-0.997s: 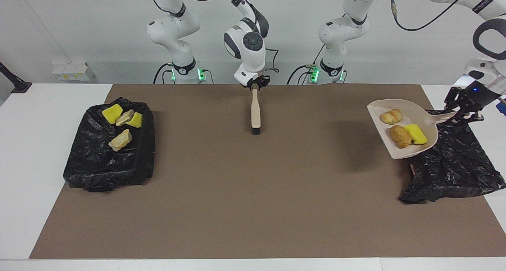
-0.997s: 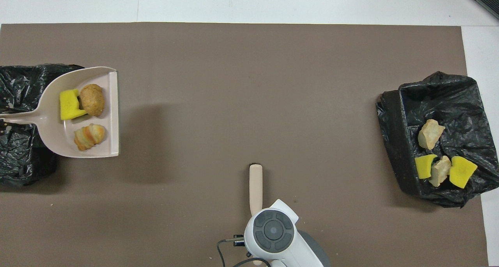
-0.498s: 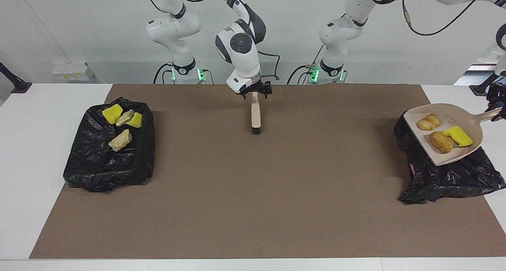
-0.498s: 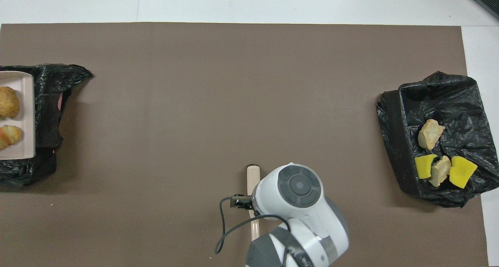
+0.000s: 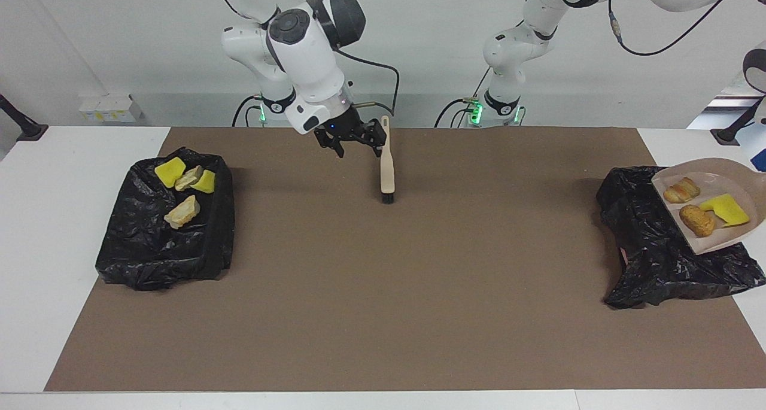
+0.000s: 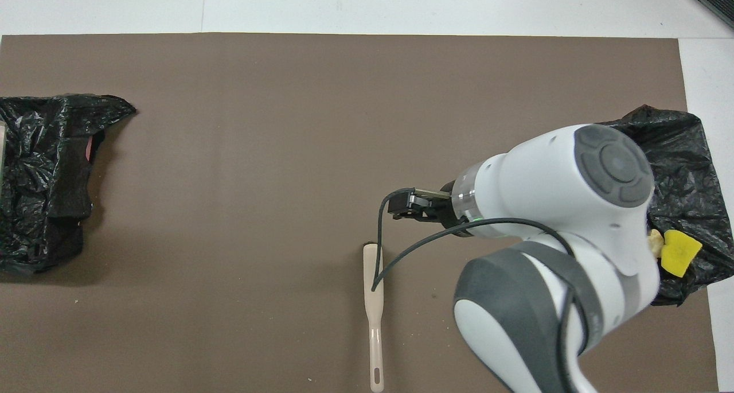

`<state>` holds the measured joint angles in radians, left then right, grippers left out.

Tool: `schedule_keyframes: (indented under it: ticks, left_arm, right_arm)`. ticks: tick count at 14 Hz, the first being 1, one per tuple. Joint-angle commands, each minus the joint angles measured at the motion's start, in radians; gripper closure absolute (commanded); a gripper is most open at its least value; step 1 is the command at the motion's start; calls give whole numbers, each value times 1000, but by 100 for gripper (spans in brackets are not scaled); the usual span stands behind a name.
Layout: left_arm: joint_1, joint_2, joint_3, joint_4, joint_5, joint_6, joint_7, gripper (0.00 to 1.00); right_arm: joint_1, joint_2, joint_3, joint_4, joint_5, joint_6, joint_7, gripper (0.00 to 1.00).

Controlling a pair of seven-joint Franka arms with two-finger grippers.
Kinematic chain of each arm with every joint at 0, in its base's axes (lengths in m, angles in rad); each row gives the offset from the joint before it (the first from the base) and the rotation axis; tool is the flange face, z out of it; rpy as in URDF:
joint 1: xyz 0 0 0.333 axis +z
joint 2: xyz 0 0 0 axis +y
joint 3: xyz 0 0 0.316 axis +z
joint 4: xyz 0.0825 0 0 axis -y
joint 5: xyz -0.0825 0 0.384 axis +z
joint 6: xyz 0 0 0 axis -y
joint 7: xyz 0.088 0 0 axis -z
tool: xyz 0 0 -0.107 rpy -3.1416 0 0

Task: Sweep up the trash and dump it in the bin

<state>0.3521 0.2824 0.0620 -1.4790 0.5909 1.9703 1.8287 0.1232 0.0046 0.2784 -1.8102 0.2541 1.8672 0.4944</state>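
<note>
Brown worktop (image 5: 383, 314), facing view: the right gripper (image 5: 352, 139) has let go of the brush (image 5: 387, 169) and lifted with fingers wide; the dustpan (image 5: 721, 239) with three trash pieces (image 5: 697, 219) now hangs over the bin (image 5: 664, 260), its gripper out of view, ready for dumping. Overhead view: the brush (image 6: 374, 312) lies alone.

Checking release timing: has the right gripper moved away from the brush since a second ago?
Yes. The right gripper, open, has lifted off the brush handle and swung toward the bin at the right arm's end.
</note>
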Motion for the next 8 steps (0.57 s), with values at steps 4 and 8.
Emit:
schedule_keyframes:
  ticks: [4,8]
  left_arm:
    - [-82,-163,6,-256,349,71,-316,100]
    - [-99,-183,7,-256,498,67,-325,100]
  right_arm:
    - [-105,21,4,189,-269,-189,-112,0]
    - [-171,29,5,275,-337,-262,-114,0]
